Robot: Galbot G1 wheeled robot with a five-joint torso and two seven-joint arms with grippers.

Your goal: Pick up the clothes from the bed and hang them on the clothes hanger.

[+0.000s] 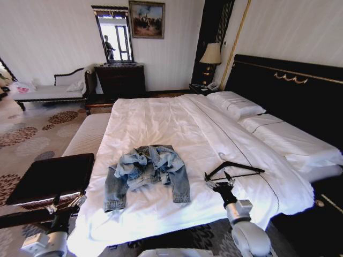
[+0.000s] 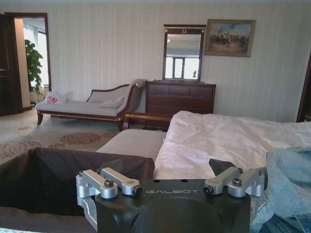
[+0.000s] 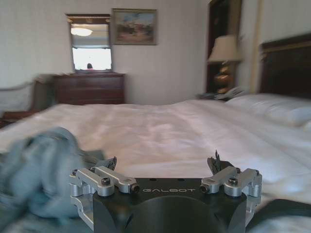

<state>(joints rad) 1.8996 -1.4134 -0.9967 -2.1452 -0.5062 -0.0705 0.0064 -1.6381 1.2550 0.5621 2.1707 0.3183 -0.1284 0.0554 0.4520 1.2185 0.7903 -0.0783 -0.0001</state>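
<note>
The clothes, one faded light blue denim jacket point(image 1: 147, 171), lie crumpled on the bed point(image 1: 161, 118) near its foot. The clothes hanger point(image 1: 233, 170), thin, black and triangular, lies flat on the white sheet to the jacket's right. My right gripper point(image 1: 221, 184) is open and hovers low at the hanger's near corner, with nothing between its fingers. My left gripper point(image 1: 67, 204) is open over the bed's left front edge, left of the jacket. The left wrist view has the jacket point(image 2: 289, 184) beside the open left gripper point(image 2: 166, 167). The right wrist view has the jacket point(image 3: 43, 170) beside the open right gripper point(image 3: 163, 162).
A dark basket point(image 1: 51, 176) stands close against the bed's left side by my left arm. White pillows point(image 1: 252, 115) lie under the black headboard point(image 1: 289, 88). A dresser with a mirror point(image 1: 120, 79), a chaise point(image 1: 51, 91) and a lamp point(image 1: 211, 56) line the far wall.
</note>
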